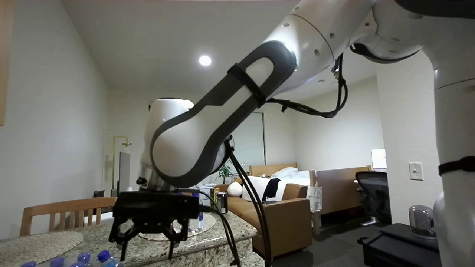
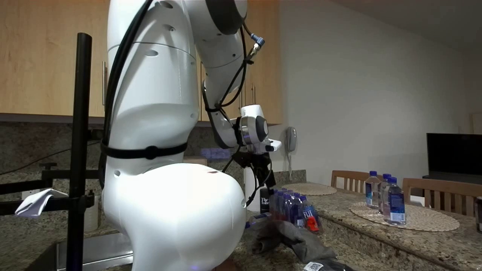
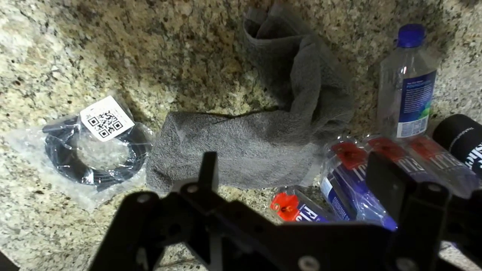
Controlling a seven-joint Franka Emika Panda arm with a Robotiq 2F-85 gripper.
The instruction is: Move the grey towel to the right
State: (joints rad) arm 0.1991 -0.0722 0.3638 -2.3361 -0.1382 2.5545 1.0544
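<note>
- Nearest my wrist camera, along the bottom of the wrist view, I see the black two-fingered gripper (image 3: 294, 169); its fingers stand wide apart.
- Beyond it, at the centre of that view, the grey cloth towel (image 3: 241, 150) lies on the speckled brown granite counter (image 3: 180, 60), one length running across the middle, the other bending up to the top edge, right of centre.
- Just beside the towel's end, at the left of the frame, I see a coil of black cable (image 3: 58, 154) in a clear plastic bag (image 3: 30, 145) with a square white code label (image 3: 107, 117).
- At the lower right is a cluster of clear plastic bottles (image 3: 350, 177) with red flower prints; I can't tell whether they touch the towel.
- At the upper right a clear plastic bottle with a blue cap (image 3: 391, 82) lies on its side; below it, by the right edge, I see a black cylinder with white lettering (image 3: 459, 135).
- In an exterior view the white-and-grey robot arm (image 1: 189, 144) holds the gripper at the lower left, fingers pointing down.
- Farther off, at the right in an exterior view, three upright clear bottles with blue caps (image 2: 396, 201) stand on a round woven mat (image 2: 433, 222). Behind them I see wooden slatted chairs (image 2: 440, 183) and a black flat screen (image 2: 453, 154).
</note>
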